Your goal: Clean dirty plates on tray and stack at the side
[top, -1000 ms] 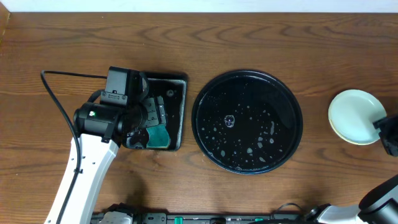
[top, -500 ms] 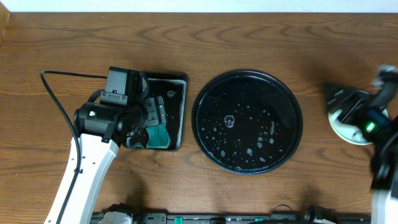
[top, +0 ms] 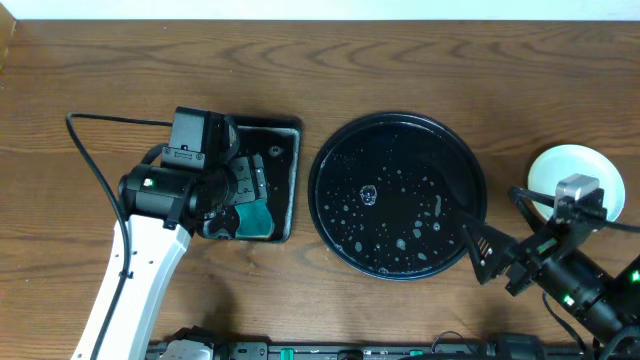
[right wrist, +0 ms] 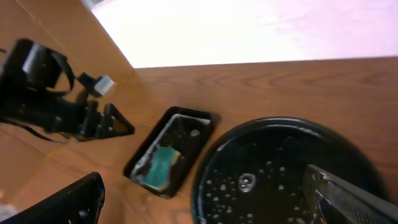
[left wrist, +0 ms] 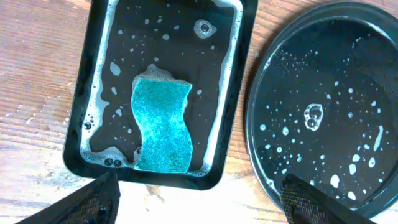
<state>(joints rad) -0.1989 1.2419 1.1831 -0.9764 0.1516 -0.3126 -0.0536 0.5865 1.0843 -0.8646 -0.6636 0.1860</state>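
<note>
The round black tray (top: 397, 195) lies wet with droplets and foam, and no plate is on it. The plates (top: 570, 172) sit stacked on the table to its right; only the pale top one shows, partly behind my right arm. My right gripper (top: 497, 262) hovers open and empty by the tray's front right rim. In the right wrist view the right gripper (right wrist: 208, 205) partly overlaps the tray (right wrist: 280, 174). My left gripper (top: 225, 205) hangs open and empty over the rectangular tray. In the left wrist view the left gripper (left wrist: 199, 208) is above a teal sponge (left wrist: 163, 126).
A small rectangular black tray (top: 285, 150) with soapy water holds the sponge (top: 255, 215), left of the round tray. A black cable (top: 90, 160) loops from the left arm over the table. The table's far edge meets a white wall.
My right arm swung from over the plates at the far right up and left to the tray's front right rim, its jaws opening wider. The left arm stayed still.
</note>
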